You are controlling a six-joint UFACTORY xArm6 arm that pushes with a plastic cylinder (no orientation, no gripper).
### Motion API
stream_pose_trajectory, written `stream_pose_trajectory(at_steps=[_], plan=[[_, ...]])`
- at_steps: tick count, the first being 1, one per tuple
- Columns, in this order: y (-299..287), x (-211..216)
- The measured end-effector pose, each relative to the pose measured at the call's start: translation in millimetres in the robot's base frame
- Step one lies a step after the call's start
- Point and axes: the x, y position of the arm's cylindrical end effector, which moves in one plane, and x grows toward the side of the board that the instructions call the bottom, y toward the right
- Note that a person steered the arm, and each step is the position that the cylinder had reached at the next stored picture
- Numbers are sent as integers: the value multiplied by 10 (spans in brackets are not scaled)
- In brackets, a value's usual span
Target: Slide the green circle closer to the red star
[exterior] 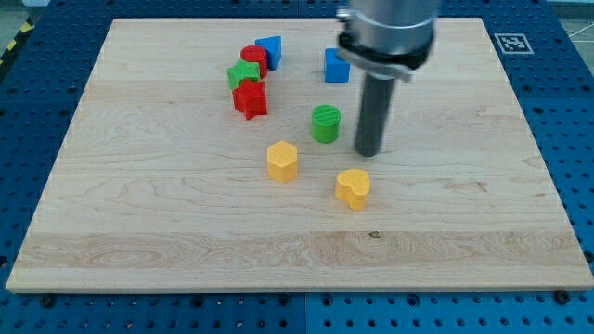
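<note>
Approach step, by the look of it: positioned for the push, contact not yet made. My tip [369,152] down on the counter [483,232], just to the right of the green circle [326,122], a narrow gap between them, roughly level with it in depth. No claw on this rig, only the straight dark rod, so nothing to open or close.

Green circle standing near the middle of the counter, well apart from the red star [251,98], which lies to its left and a little farther back, touching or nearly touching a green block [244,74] of unclear shape behind it. Farther back still, a red cylinder [254,57] and a blue block [269,50]; another blue block [336,66] behind the circle.

Next move, judged: close the gap, meet the circle's right side slightly on its near edge, then slide left and a touch far, stopping short of the cluster. Off-centre contact likely to roll the circle aside.

Rod upright, hanging from the grey wrist housing [385,32] at top. Two yellow blocks [282,160] [353,188] nearer, clear of the likely path.
</note>
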Motion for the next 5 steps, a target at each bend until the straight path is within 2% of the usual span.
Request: stream_pose_trajectory(at_steps=[1,2,5], plan=[[196,-316],[95,-489],[-186,-341]])
